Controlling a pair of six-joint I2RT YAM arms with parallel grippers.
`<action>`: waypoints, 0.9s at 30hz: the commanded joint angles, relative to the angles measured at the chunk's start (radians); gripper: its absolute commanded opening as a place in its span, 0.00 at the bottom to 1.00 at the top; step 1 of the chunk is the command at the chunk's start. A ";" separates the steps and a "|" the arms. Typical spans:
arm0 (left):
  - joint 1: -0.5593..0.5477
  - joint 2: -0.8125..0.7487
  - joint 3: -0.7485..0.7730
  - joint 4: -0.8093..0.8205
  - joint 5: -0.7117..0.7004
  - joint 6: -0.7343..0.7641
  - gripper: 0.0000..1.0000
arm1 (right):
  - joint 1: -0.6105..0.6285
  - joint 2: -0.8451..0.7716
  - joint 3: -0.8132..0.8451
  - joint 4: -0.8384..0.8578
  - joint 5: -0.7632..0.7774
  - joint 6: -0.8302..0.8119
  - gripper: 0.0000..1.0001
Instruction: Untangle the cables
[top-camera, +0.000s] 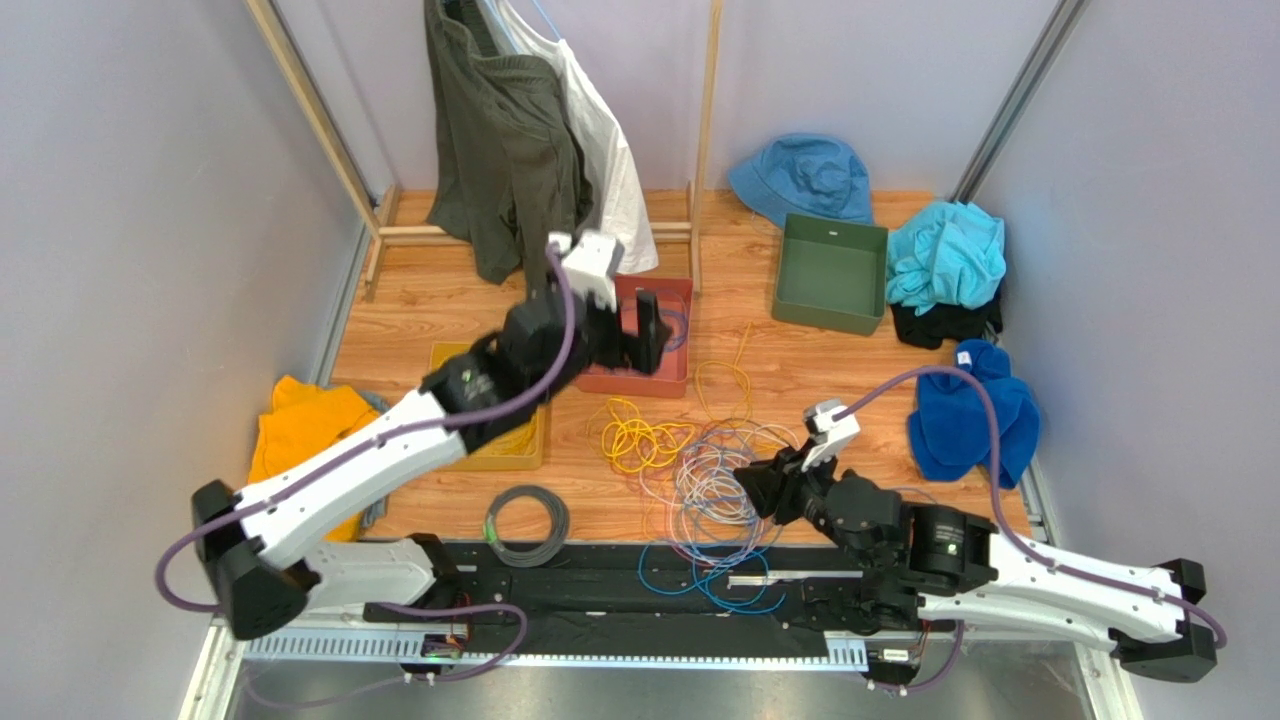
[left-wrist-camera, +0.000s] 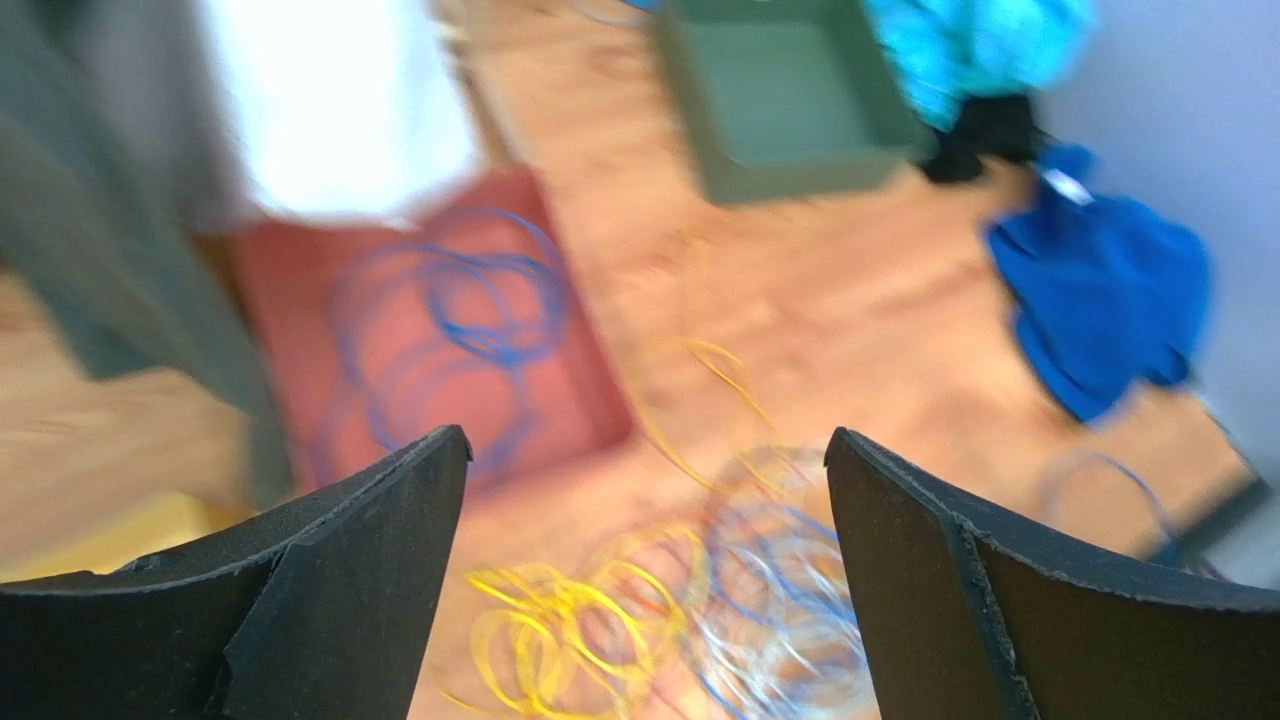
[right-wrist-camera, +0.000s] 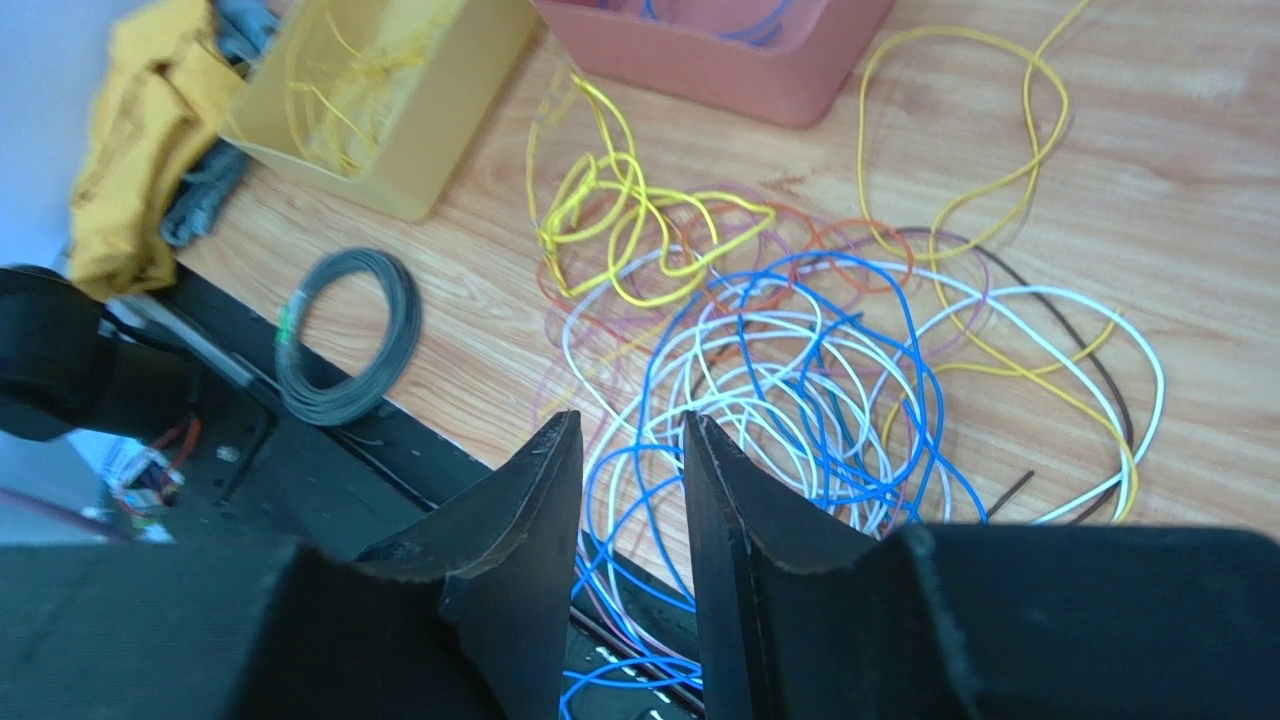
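Thin yellow, blue and white cables (top-camera: 706, 483) lie heaped on the wooden bench (top-camera: 849, 393). They look light and floppy; pinch one loose outer loop. The left end effector (left-wrist-camera: 643, 450) is wide apart, empty; the right end effector (right-wrist-camera: 630, 429) slightly apart.

The top view looks down over the whole worktop (top-camera: 842, 375). From the left tool (left-wrist-camera: 643, 443) the view faces far-right; from the right tool (right-wrist-camera: 631, 428), far-left, closer. All share the cables (top-camera: 706, 480).
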 joint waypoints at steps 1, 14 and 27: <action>-0.151 -0.144 -0.254 0.040 -0.075 -0.167 0.98 | 0.003 0.083 -0.051 0.100 -0.003 0.043 0.36; -0.470 -0.402 -0.636 0.004 -0.256 -0.436 0.93 | 0.112 0.626 0.006 0.259 -0.225 0.131 0.35; -0.493 -0.498 -0.704 -0.032 -0.277 -0.462 0.93 | 0.180 0.867 0.068 0.301 -0.145 0.237 0.33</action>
